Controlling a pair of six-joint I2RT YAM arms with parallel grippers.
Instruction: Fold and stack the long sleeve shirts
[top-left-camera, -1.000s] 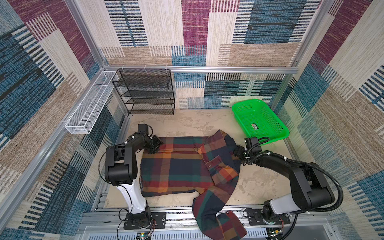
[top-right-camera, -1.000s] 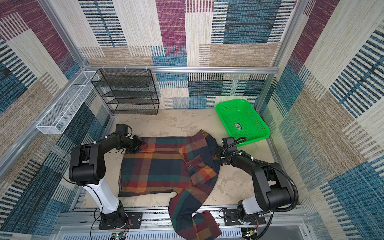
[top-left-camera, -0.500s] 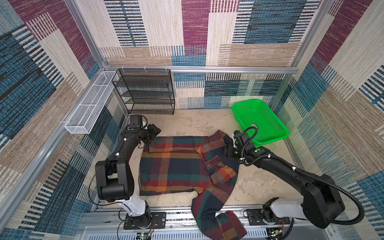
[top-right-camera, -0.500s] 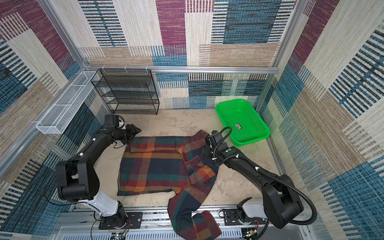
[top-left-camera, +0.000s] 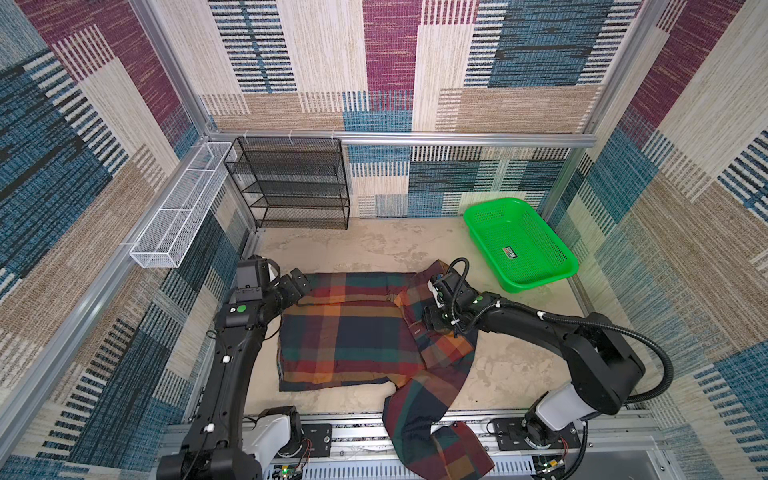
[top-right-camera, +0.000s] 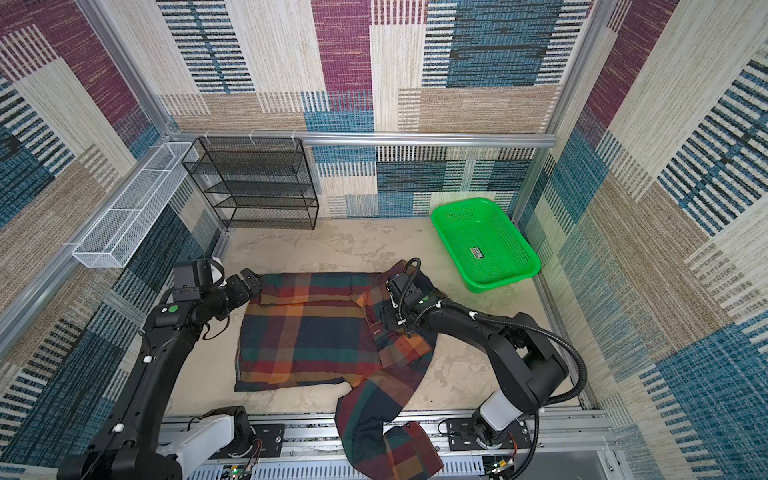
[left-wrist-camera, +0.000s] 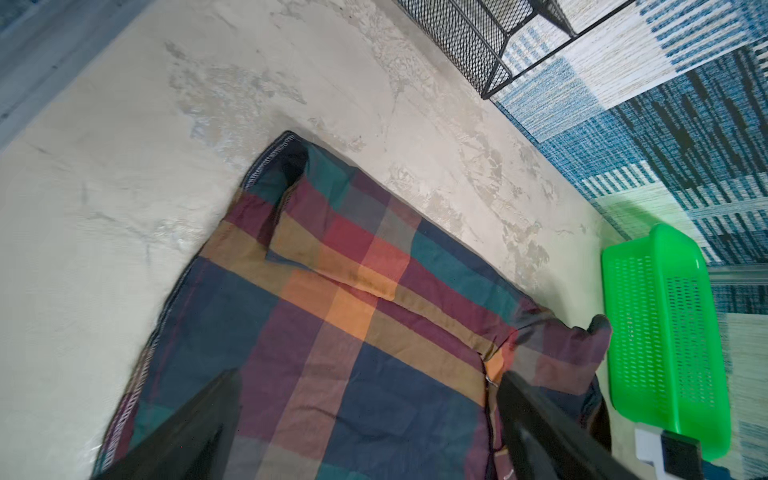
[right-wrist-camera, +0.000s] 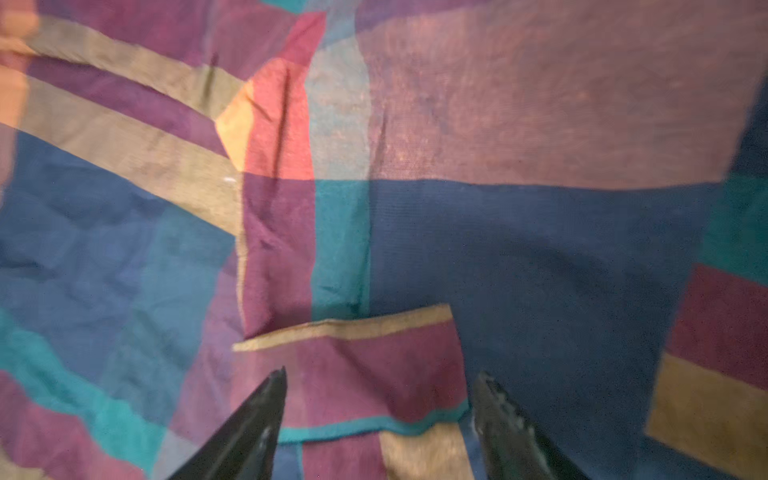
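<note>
I see one plaid shirt (top-left-camera: 353, 332) lying on the worktop (top-left-camera: 365, 245). Of my two tools, the left tool (top-left-camera: 302, 282) is wide open and empty at the shirt's far left corner. The right tool (top-left-camera: 430, 321) is parted over its right front, gripping nothing.

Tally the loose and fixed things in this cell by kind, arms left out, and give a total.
plaid shirt: 1
green basket: 1
black mesh shelf rack: 1
white wire tray: 1
Total: 4
</note>
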